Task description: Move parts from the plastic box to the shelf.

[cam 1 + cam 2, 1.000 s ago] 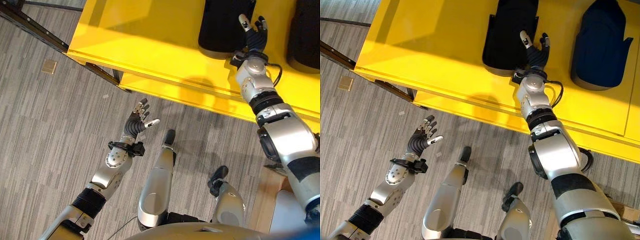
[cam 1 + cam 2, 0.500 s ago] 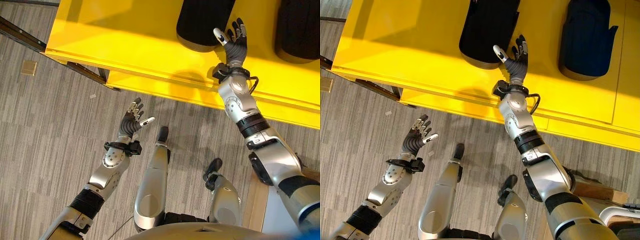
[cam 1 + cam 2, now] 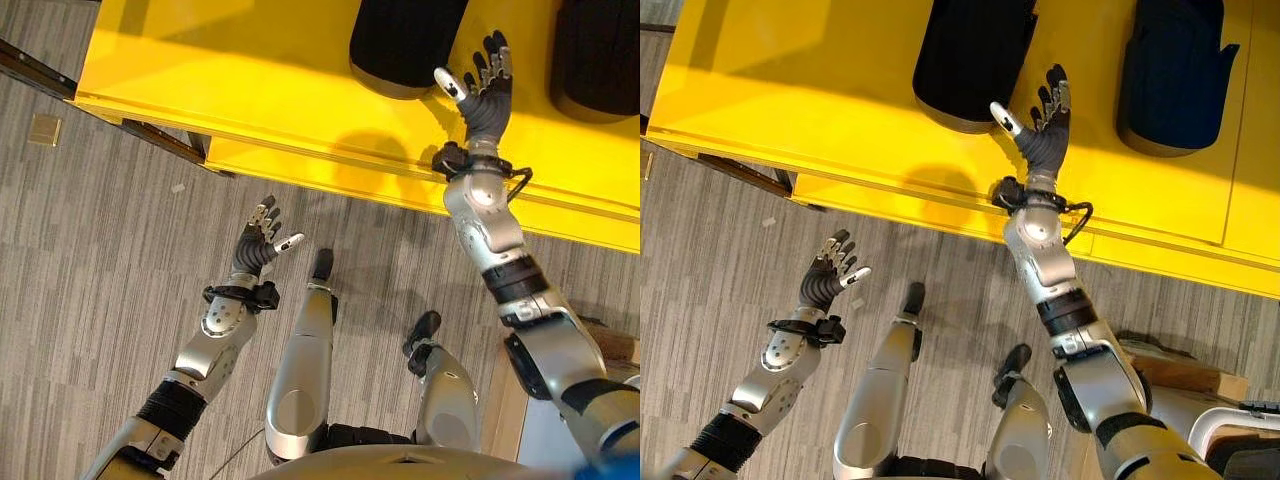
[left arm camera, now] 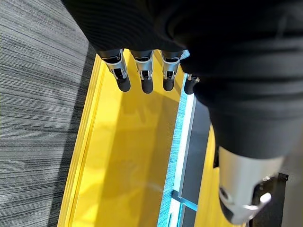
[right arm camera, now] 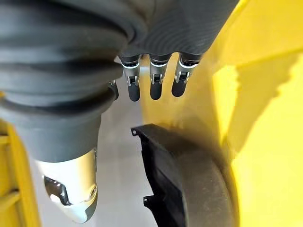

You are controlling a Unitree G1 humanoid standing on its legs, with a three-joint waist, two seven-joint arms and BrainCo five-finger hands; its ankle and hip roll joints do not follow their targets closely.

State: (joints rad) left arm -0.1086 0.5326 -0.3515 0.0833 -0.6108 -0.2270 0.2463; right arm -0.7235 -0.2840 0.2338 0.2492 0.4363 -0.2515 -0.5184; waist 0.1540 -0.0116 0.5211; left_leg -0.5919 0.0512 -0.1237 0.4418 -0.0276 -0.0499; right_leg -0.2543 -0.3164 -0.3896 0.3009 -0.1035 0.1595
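Note:
A black moulded part [image 3: 405, 45] lies on the yellow shelf [image 3: 250, 90]. A second dark part [image 3: 1175, 75] lies further right on the same shelf. My right hand [image 3: 487, 105] is held over the shelf just right of the black part, open with fingers spread and holding nothing. The right wrist view shows its straight fingers [image 5: 151, 82] above the black part [image 5: 184, 189], apart from it. My left hand [image 3: 255, 255] hangs open and empty over the floor in front of the shelf.
A dark metal frame bar [image 3: 30, 65] runs under the shelf's left end. A small tan square [image 3: 45, 128] lies on the grey floor. A wooden block [image 3: 1185, 368] and a white-rimmed container [image 3: 1220, 425] sit at the lower right.
The camera has shifted. My right hand has come off the black part's edge and now stands a little to its right. The left hand has barely moved.

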